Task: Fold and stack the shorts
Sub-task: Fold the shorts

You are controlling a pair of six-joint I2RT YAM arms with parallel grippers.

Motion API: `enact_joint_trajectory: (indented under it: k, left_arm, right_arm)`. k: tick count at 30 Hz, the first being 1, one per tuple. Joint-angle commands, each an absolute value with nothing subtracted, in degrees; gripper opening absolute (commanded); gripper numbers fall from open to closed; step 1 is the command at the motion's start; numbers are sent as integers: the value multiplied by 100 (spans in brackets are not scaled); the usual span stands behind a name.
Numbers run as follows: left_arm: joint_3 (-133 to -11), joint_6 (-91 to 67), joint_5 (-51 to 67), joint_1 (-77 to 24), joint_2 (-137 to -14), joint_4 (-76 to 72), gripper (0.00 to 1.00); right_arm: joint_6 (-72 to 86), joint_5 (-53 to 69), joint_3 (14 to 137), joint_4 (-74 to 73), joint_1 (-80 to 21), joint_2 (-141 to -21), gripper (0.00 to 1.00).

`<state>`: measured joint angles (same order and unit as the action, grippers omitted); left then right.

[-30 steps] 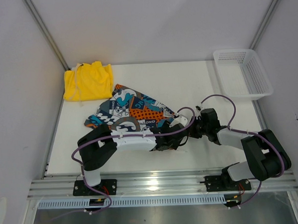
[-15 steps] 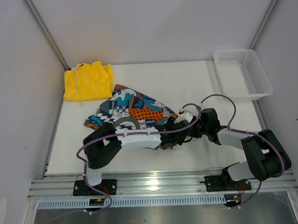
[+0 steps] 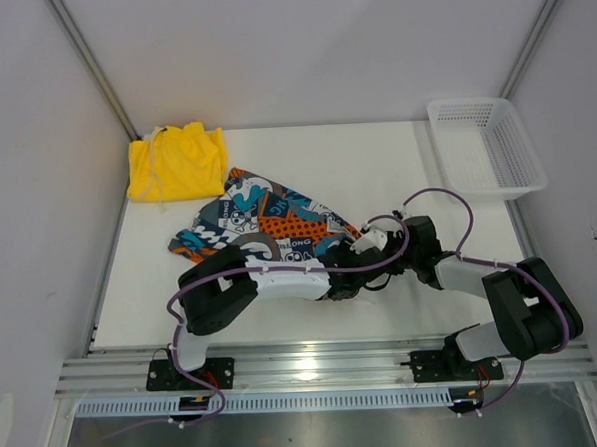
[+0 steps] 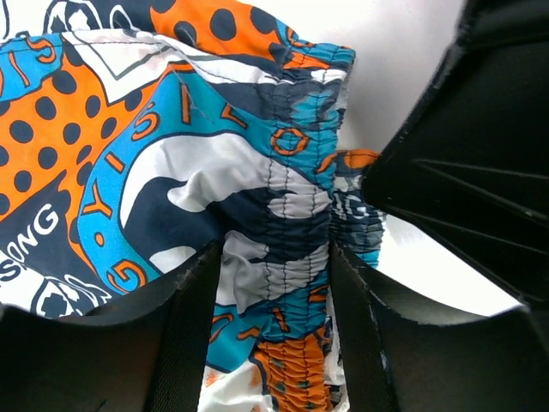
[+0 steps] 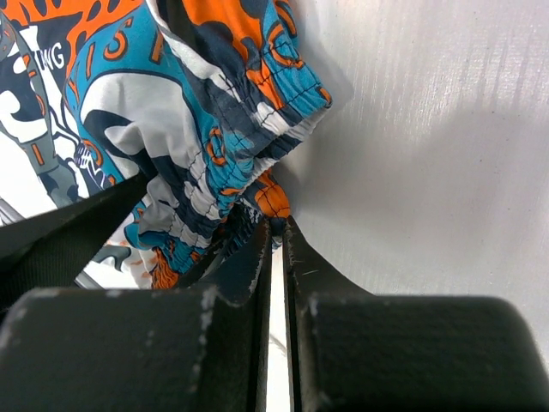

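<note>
The printed shorts (image 3: pixel 268 220) lie spread in the middle of the table, teal, orange, black and white. Their gathered waistband (image 4: pixel 296 215) runs between the fingers of my left gripper (image 4: pixel 274 283), which stand apart on either side of it. My right gripper (image 5: pixel 276 227) is shut, its tips pinching the waistband's orange corner (image 5: pixel 273 199) low over the table. From above, both grippers meet at the shorts' near right corner, left gripper (image 3: pixel 344 281) and right gripper (image 3: pixel 369 264). The yellow shorts (image 3: pixel 175 162) lie folded at the far left corner, away from both arms.
A white mesh basket (image 3: pixel 490 143) stands at the far right. Metal frame posts rise at both back corners. Bare white table (image 5: pixel 429 172) lies to the right of the printed shorts.
My left gripper has barely moved, and its jaws have narrowed around the waistband. The right gripper has stayed shut in place.
</note>
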<state>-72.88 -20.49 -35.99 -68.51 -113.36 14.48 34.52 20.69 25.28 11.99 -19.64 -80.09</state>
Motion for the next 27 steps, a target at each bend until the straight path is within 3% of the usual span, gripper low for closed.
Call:
enact_joint_trajectory:
  k: [1, 7, 10, 14, 27]
  left_arm:
    - [-7506, -1907, -3972, -6987, -11434, 1195, 56]
    - [-7646, -1811, -4403, -7224, -11698, 1318, 47]
    - [-7620, -1811, -4482, -7277, -11725, 1389, 31]
    - [-7375, -1828, -4535, -7330, -11558, 1345, 0]
    - [-7163, -1907, -4781, -7462, -10960, 1863, 0]
  right_arm:
    - [3507, 2162, 2514, 1512, -1934, -8077, 0]
    - [3559, 2197, 2496, 1556, -1890, -8103, 0]
    - [3595, 2232, 2531, 1521, -1828, -8130, 0]
    - [3647, 2338, 2610, 1380, -1740, -8183, 0]
    - [3683, 2601, 2795, 1327, -1398, -8428, 0]
